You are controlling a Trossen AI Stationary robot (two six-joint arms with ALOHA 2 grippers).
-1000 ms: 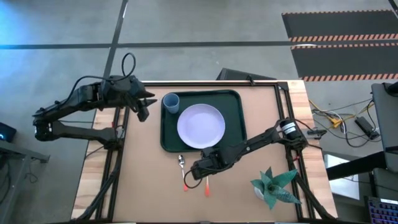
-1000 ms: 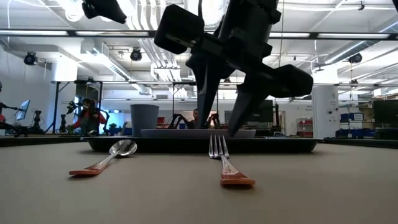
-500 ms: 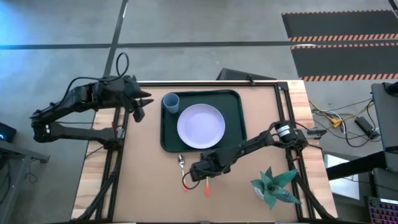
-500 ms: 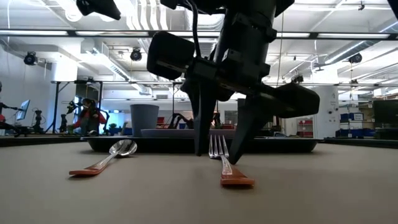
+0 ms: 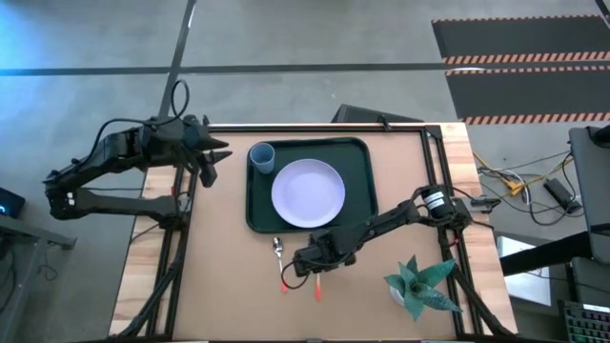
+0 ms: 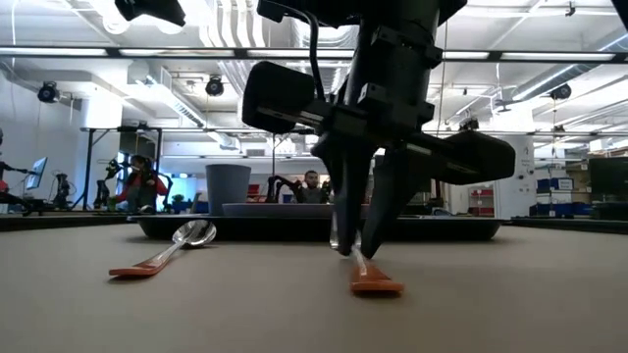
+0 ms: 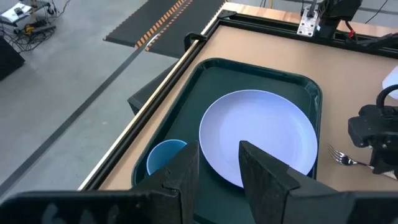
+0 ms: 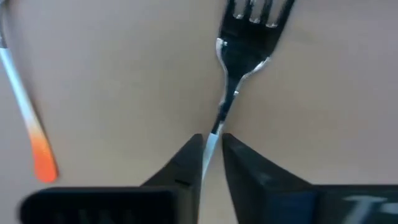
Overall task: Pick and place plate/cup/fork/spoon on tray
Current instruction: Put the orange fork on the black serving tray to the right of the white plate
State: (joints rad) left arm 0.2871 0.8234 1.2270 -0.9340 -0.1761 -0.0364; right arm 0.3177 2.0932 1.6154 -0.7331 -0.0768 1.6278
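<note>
Tray (image 5: 255, 221) at table (image 5: 400, 162) centre, holding cup (image 5: 262, 156) in its far-left corner and plate (image 5: 308, 192) in the middle. Spoon (image 5: 279, 261) and fork (image 5: 317, 282) lie on the table just in front of the tray, spoon left of fork. Plant (image 5: 419, 284) front-right.

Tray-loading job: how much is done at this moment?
Done: the plate and cup sit on the tray. In hand: the right gripper is shut on the fork at table level. Left: the spoon lies on the table. The left gripper waits, open.

One fork (image 5: 315, 282), one spoon (image 5: 279, 255)
</note>
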